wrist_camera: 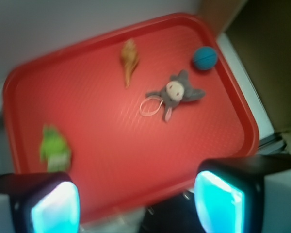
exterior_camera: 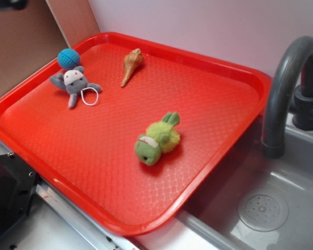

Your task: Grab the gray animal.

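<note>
Hand (wrist_camera: 136, 204) released, hovering high above near tray (wrist_camera: 136, 160) edge for overview. Gray animal (wrist_camera: 177, 92) far right, beside blue ball (wrist_camera: 204, 58), limbs splayed, ungrasped.

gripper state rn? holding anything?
Gripper: open, holding nothing; the gray animal lies on the red tray, untouched.

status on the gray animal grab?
Gripper open, empty, above the tray's near edge. Gray animal untouched at the far corner, blue ball near it. Path over the tray clear; shell and green plush lie apart.
</note>
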Motion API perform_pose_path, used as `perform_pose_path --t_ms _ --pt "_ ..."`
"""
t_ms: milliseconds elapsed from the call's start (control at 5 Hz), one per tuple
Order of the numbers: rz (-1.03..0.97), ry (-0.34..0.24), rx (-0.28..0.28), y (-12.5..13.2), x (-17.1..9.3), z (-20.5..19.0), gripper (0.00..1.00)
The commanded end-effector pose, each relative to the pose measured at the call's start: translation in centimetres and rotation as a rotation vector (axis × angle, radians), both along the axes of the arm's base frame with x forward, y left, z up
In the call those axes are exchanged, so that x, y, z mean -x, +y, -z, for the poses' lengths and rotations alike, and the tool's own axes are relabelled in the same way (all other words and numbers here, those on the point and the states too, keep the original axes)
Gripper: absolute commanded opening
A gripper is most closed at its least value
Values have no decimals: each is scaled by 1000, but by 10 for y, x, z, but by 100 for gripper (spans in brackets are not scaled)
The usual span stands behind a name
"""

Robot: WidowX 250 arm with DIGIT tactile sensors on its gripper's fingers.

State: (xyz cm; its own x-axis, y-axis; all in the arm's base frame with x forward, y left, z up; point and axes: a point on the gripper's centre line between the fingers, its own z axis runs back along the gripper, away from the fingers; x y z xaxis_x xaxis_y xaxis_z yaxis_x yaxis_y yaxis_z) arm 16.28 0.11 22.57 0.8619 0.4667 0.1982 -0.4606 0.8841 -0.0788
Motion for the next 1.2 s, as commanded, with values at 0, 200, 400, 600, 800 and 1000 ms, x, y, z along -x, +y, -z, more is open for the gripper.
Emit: perform_pose_path --t_ms 0,200,400,600,800,1000 --pt "-512 -27 -58 54 -31 36 100" --pt "-762 -30 -68 75 -31 52 100" --pt "-1014 -71 -42 100 -32 73 100" --pt "-1231 -92 -92 106 -34 89 100" --pt "-1239 -77 -115 117 -44 113 100" --pt "-1194 -62 -145 114 -53 131 100"
